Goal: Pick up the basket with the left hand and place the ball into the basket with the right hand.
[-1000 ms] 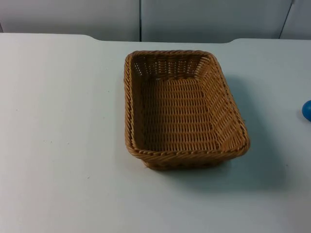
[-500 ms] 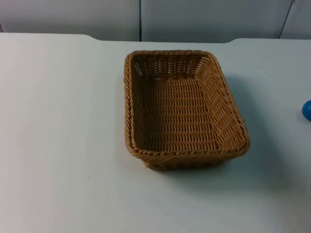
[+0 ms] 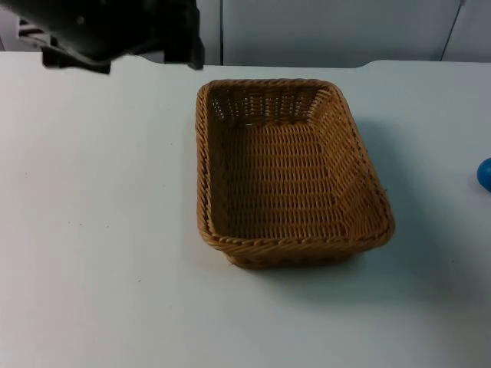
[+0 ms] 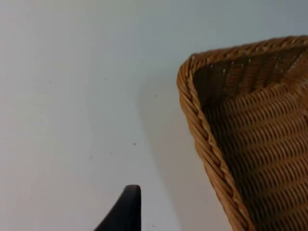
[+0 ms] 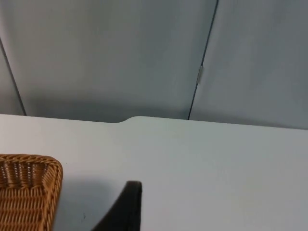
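**White tabletop, basket at centre, left arm at upper left**

White tabletop (image 3: 100,253) runs back to a grey partition wall (image 3: 330,31) that closes off the top of the frame in the top view. A rectangular woven wicker basket (image 3: 288,172) sits flat on the surface, just right of the frame's centre, its long side running away from the camera. Its inside holds nothing. A blue ball (image 3: 485,174) lies on the tabletop at the right edge of the frame, cut off by it, well apart from the basket and at about the basket's mid-height in the picture.

At the upper left of the top view the left arm's black body reaches over the far part of the tabletop, and the left end effector (image 3: 180,38) sits near the basket's far-left corner without touching it. Whether its fingers are spread or pressed together cannot be told. The left wrist view looks down on one corner of the basket (image 4: 240,134), with bare tabletop beside it and a black fingertip (image 4: 126,211) apart from the rim.

The right wrist view looks along the tabletop to the partition wall; a corner of the basket (image 5: 26,190) appears there, beside a black fingertip (image 5: 126,207). How the right end effector is set cannot be told.
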{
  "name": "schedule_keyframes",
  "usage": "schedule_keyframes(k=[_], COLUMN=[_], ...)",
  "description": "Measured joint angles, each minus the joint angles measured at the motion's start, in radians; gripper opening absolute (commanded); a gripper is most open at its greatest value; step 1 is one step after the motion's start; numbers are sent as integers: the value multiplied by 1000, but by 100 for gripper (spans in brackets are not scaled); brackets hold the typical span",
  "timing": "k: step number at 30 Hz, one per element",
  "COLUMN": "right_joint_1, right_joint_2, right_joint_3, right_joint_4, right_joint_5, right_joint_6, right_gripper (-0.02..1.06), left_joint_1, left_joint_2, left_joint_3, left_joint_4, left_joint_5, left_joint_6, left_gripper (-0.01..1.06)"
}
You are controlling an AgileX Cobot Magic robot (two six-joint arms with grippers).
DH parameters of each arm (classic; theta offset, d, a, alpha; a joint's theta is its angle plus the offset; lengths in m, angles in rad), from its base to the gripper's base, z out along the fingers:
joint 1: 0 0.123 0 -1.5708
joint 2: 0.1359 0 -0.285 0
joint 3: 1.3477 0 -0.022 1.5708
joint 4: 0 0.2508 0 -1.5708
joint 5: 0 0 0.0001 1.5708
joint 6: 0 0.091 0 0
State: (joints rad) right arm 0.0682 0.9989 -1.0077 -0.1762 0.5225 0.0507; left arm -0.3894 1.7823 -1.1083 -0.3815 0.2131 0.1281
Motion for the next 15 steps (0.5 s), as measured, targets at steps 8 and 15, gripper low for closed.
schedule_keyframes(k=[8, 15], right_joint_1=[0, 0], right_joint_2=[0, 0], right_joint_3=[0, 0], right_joint_4=[-39, -56], right_joint_5=[0, 0], right_joint_6=[10, 17], right_gripper=[104, 104], left_joint_1=[-59, -65], left_joint_2=[144, 227], left_joint_3=[0, -57], left_joint_4=[-82, -124], left_joint_5=[-76, -94], left_joint_6=[0, 0], left_gripper=[105, 105])
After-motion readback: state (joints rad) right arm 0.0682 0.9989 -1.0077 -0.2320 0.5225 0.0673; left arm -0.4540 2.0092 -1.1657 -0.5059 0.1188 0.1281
